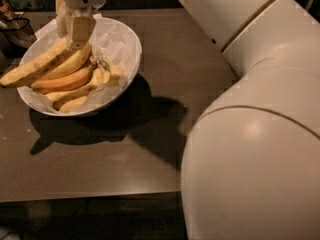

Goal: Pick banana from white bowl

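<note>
robot arm (250, 149) fills the right half of the view, white shell, big rounded joint nearest the camera; bench (165, 54) is dark brown and runs across the frame under everything; white bowl (131, 54) sits on the bench at upper left, lined with crinkled white paper (117, 34), dark shadow thrown to its lower right; banana (32, 69) is the long speckled one, on top of the pile, slanting up to the right; its dark left tip pokes out past the bowl's left rim, its right end is up between the jaws; gripper (71, 31) hangs over the upper left part of the bowl, pointing down; jaws closed on the banana near that right end, one finger each side; other bananas (65, 81) lie under it in the bowl, with short pale bananas (107, 74) toward the centre; dark object (15, 31) at the far left edge beside the bowl, can't tell what it is
</note>
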`<state>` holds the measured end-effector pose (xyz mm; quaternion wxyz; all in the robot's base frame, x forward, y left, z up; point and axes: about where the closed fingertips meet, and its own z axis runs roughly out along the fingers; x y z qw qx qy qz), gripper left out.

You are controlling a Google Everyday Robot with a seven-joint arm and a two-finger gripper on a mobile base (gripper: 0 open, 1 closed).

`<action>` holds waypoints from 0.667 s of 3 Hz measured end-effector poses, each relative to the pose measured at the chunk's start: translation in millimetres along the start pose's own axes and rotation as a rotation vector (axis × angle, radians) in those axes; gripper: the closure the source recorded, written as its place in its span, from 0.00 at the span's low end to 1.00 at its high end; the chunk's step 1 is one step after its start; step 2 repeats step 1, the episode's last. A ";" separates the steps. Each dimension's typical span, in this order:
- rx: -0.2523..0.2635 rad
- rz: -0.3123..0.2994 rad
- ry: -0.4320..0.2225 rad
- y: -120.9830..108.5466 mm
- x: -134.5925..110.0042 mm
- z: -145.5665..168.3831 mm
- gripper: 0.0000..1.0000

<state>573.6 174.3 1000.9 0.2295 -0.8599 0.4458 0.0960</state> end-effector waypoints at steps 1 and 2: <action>-0.002 -0.016 0.016 4.3 -9.1 -8.6 1.00; -0.002 -0.016 0.016 4.3 -9.1 -8.6 1.00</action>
